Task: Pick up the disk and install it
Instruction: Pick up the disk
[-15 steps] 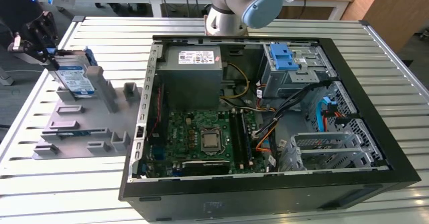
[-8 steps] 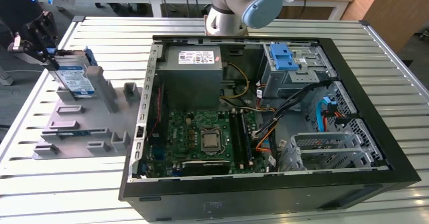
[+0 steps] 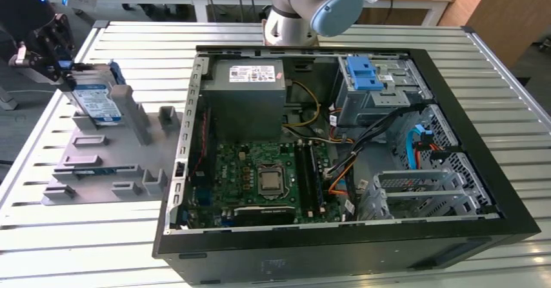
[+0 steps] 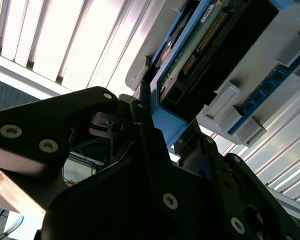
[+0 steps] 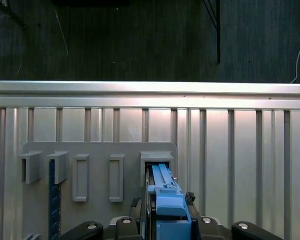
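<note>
The disk [image 3: 97,102] is a silver drive with a white-and-blue label and a blue carrier frame. It stands on edge, slightly tilted, at the back of the grey holder [image 3: 112,152] on the exterior view's left. My gripper [image 3: 67,75] comes at it from the left, with its black fingers closed on the drive's upper end. The first wrist view shows the disk's blue frame [image 5: 166,195] held between my gripper [image 5: 167,222], reaching to a holder slot [image 5: 156,160]. In the second wrist view the fingers [image 4: 145,125] clamp the disk's blue frame [image 4: 165,117].
The open computer case [image 3: 448,236] lies on the slatted metal table [image 3: 86,249], right of the holder. Inside it are a drive cage with a blue latch [image 3: 366,75], a lower metal cage [image 3: 426,188], the motherboard [image 3: 258,178] and cables. A blue memory stick [image 5: 52,200] stands in the holder.
</note>
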`<state>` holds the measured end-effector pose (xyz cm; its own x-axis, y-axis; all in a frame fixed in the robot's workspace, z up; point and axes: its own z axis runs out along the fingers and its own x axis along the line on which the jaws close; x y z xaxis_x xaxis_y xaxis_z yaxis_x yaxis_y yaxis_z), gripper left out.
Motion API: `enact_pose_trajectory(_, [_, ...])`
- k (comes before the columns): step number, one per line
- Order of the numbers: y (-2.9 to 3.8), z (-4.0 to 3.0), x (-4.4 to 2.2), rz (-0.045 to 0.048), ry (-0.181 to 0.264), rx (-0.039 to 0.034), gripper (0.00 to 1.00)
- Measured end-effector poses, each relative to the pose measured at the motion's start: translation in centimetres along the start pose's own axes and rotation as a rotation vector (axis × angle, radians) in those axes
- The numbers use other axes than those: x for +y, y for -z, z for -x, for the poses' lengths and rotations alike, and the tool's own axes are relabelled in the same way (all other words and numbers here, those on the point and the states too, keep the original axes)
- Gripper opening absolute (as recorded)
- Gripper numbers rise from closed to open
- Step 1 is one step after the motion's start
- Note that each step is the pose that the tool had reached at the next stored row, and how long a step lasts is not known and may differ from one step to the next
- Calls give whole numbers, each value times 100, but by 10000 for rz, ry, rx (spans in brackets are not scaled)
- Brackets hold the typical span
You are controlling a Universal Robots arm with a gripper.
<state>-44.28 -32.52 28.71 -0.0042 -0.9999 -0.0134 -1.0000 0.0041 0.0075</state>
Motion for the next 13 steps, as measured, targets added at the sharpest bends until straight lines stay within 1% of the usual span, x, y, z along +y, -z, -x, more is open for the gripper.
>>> enact_pose_trajectory(3, [0,0,0,1,-2,1,43])
enact_pose_trajectory(4, [0,0,0,0,-2,1,36])
enact_pose_trajectory(13, [0,-1,0,-1,-5,0,36])
